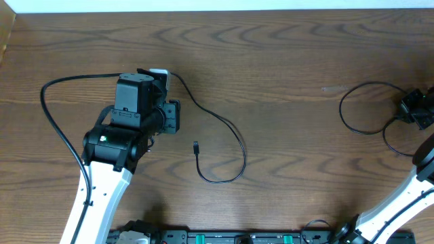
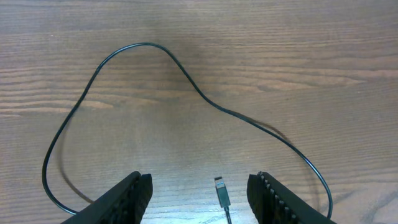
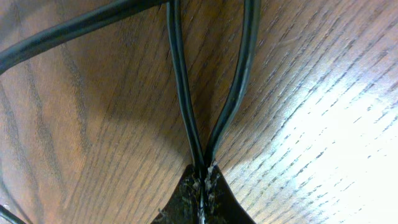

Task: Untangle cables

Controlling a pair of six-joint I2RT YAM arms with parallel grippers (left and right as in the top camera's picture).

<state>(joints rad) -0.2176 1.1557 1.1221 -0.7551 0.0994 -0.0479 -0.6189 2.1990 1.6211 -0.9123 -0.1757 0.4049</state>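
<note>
Wood-grain worktop (image 1: 291, 54). Nearest you: centre cable (image 2: 144, 44) lies slack, one plug (image 2: 221, 190) showing. Your left hand (image 2: 199, 183) hovers by it, half-wide, holding nothing, likely lined up for plug. Farther right: right hand (image 3: 202, 177) pinched shut on two strands of right cable (image 3: 183, 93), probably to pull it clear. Count: two cables, well apart; two hands.

Table (image 1: 291, 61): mid-brown wood, darker wavy grain, pale glare where light falls; cables (image 1: 230, 132): plain glossy black throughout; my left gripper (image 2: 199, 183): matte black, ribbed pads; my right gripper (image 3: 202, 186): likewise black; my left arm (image 1: 102, 196): white link, black head, one green light (image 1: 104, 139).
</note>
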